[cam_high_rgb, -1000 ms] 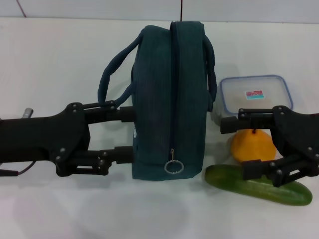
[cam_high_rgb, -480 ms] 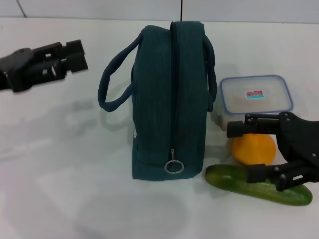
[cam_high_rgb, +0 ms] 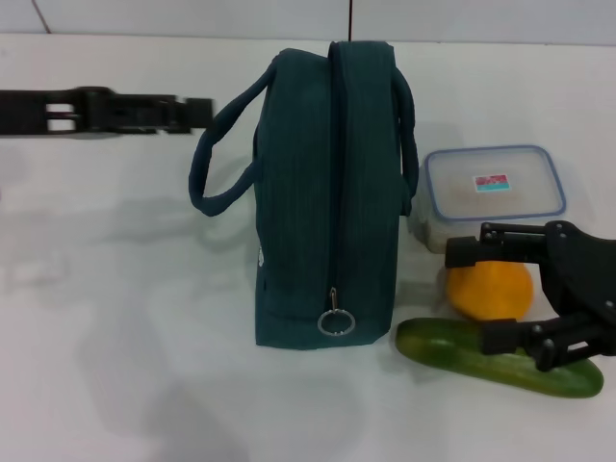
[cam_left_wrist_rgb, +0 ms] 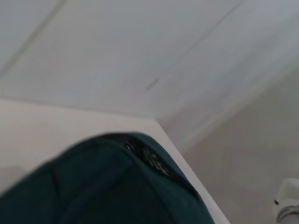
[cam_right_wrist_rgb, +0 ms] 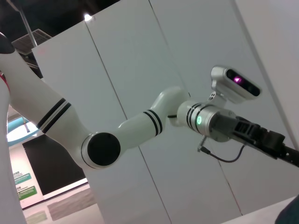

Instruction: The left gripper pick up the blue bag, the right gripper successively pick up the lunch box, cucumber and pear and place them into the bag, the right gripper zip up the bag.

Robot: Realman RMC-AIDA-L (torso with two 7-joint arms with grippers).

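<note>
The blue bag (cam_high_rgb: 327,192) stands upright at the table's middle, zipped, with its ring pull (cam_high_rgb: 337,322) facing me. My left gripper (cam_high_rgb: 200,113) reaches in from the far left, seen edge-on, its tip close to the bag's left handle (cam_high_rgb: 217,144). The left wrist view shows the bag's top (cam_left_wrist_rgb: 107,186). My right gripper (cam_high_rgb: 478,295) is open to the bag's right, its fingers spanning the pear (cam_high_rgb: 491,289) as seen from the head. The cucumber (cam_high_rgb: 448,351) lies in front of the pear, the lunch box (cam_high_rgb: 494,188) behind it.
White table (cam_high_rgb: 115,318) stretches left of and in front of the bag. The right wrist view looks across at my left arm (cam_right_wrist_rgb: 140,126) against a pale wall.
My left gripper left the bag's left side, swung to the far left, then turned edge-on and reached toward the left handle. The right gripper drifted slightly right.
</note>
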